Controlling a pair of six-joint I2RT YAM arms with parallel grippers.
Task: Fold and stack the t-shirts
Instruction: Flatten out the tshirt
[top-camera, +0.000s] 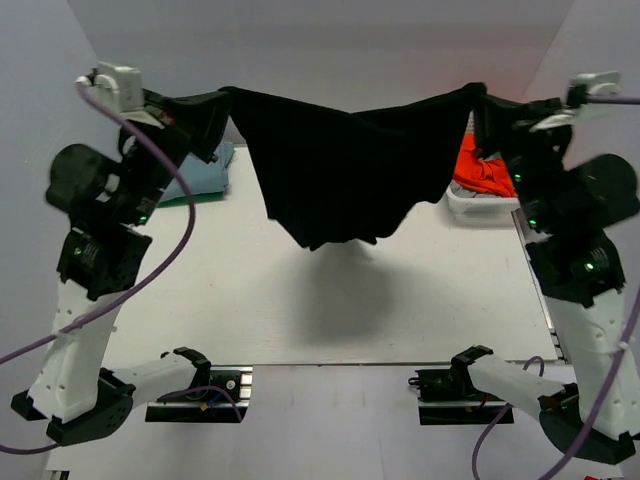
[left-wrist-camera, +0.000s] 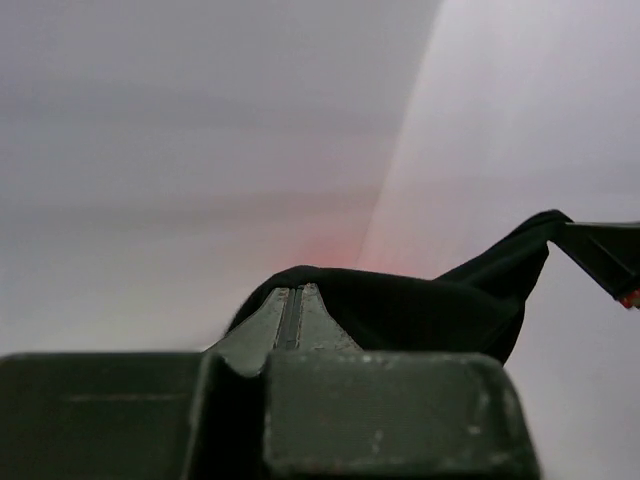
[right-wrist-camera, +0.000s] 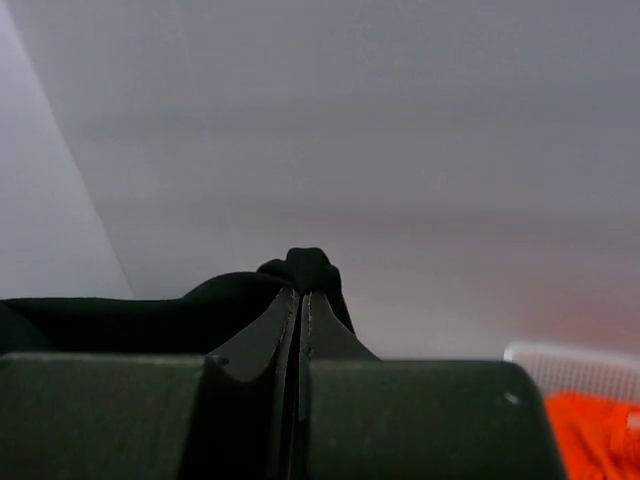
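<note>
The large black t-shirt (top-camera: 345, 165) hangs in the air above the table, stretched between both grippers. My left gripper (top-camera: 228, 95) is shut on its left end; in the left wrist view the black cloth (left-wrist-camera: 420, 305) drapes over the closed fingertips (left-wrist-camera: 292, 292). My right gripper (top-camera: 478, 95) is shut on its right end; the cloth (right-wrist-camera: 305, 268) bunches at the fingertips (right-wrist-camera: 300, 295). A folded light blue t-shirt (top-camera: 205, 172) on a green one lies at the back left. An orange t-shirt (top-camera: 482, 172) lies in the basket; it also shows in the right wrist view (right-wrist-camera: 595, 430).
The white mesh basket (top-camera: 470, 208) stands at the back right of the table; its rim shows in the right wrist view (right-wrist-camera: 575, 360). The shirt's lowest point hangs above the white tabletop (top-camera: 330, 310). White walls enclose the back and sides.
</note>
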